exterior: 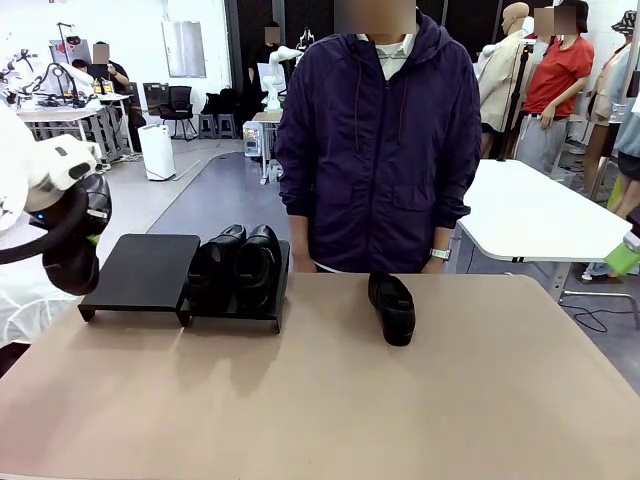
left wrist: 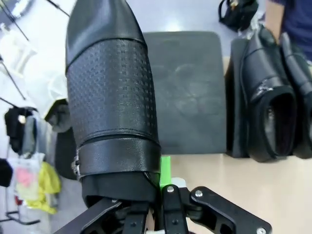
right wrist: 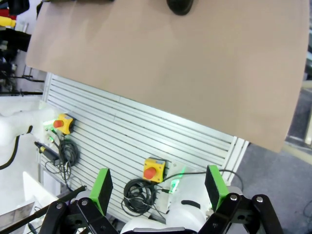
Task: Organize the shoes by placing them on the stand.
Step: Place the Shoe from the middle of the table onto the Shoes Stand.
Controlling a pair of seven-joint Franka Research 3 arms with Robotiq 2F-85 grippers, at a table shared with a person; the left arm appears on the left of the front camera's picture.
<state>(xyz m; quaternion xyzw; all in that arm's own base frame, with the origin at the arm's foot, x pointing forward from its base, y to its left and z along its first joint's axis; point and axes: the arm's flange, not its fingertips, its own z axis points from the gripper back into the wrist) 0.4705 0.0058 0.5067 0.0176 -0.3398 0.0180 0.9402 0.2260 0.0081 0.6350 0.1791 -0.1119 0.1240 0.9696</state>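
Observation:
My left gripper [left wrist: 148, 183] is shut on the heel end of a black shoe [left wrist: 112, 97], whose toe points away from the camera. It hangs above the table's left edge, just left of the stand's bare left platform [left wrist: 187, 92]. In the front view this held shoe [exterior: 70, 268] is beside that platform [exterior: 140, 270]. Two shoes [exterior: 237, 262] stand side by side on the right platform [exterior: 232, 318]. Another shoe [exterior: 392, 308] lies on the tabletop in front of the person. My right gripper [right wrist: 159, 187] is open and holds nothing, off the table's near edge.
A person in a dark purple jacket [exterior: 380, 150] stands at the far side of the beige table [exterior: 330, 410]. In the right wrist view, a slatted panel [right wrist: 136, 136] with emergency-stop buttons and cables sits below the table edge. A white table [exterior: 540, 215] stands behind on the right.

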